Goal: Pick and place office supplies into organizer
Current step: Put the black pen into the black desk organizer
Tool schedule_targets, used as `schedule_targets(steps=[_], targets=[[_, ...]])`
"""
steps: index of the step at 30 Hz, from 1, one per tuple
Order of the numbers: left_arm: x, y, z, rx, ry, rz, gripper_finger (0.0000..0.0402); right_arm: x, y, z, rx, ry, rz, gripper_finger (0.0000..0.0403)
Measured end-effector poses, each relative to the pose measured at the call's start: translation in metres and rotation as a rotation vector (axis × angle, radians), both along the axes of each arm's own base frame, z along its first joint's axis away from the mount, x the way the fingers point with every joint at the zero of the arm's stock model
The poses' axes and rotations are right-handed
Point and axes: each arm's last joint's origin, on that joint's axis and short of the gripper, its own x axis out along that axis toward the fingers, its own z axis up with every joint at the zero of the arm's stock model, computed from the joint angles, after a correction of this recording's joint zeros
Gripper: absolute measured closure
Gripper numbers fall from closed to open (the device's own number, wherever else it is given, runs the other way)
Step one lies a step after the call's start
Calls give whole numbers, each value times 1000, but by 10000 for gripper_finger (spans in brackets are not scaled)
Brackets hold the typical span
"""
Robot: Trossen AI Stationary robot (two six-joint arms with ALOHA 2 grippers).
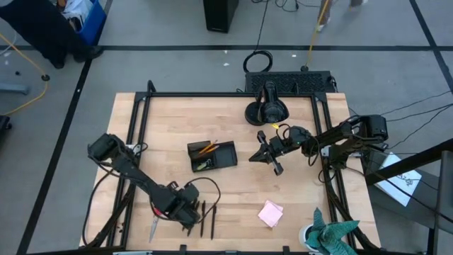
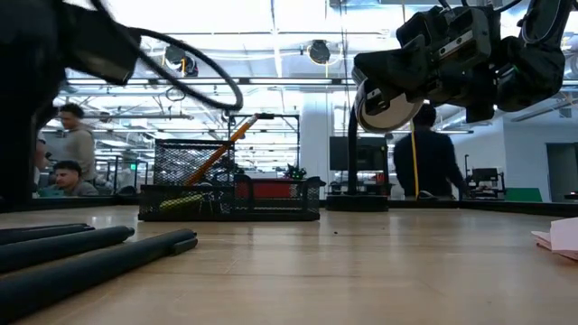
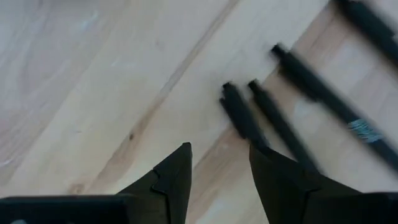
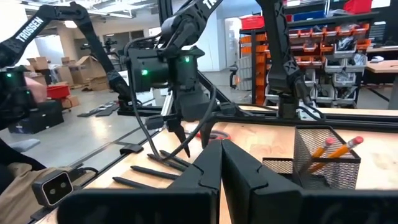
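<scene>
I have the left hand [image 1: 190, 212] low over the worktop [image 1: 170, 120] at the lower left of the high view, its fingers [image 3: 174, 177] apart and empty, pointed at the black pens [image 1: 203, 218] lying side by side just beyond the tips. In the left wrist view the nearest pen [image 3: 244, 118] lies in line with the gap between the fingers, a second one close beside it. I judge these pens light, stiff and smooth, so they will roll or skate if I nudge one sideways. I would close across the barrel near its middle, taking one only, since the neighbour is close enough to get pinched along with it.

The scissors [image 1: 153, 228] lie at the lower left edge beside the hand, flat and thin, awkward to lift off bare wood. The pink sticky-note pad [image 1: 270, 212] sits lower right of centre, well apart from everything; it is soft-edged and low, so it will want a pinch across its edges.

The organizer [image 1: 212, 155] stands near the centre of the frame. Orange pencils [image 1: 207, 149] lean out of its taller mesh part, and a yellow-green piece [image 1: 203, 164] lies in the low tray part.

The right hand [image 1: 272, 157] hovers just right of the organizer, fingers together, holding nothing.
</scene>
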Motion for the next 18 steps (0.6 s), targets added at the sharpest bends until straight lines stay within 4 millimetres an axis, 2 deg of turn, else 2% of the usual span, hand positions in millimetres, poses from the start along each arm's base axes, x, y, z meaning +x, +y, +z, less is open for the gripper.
schedule_targets(steps=[8,18], targets=[[14,6,-2,-51,-46,47,234,0,0,-2,1,16,0,399],[17,12,-3,-35,-43,38,234,0,0,-2,1,16,1,399]])
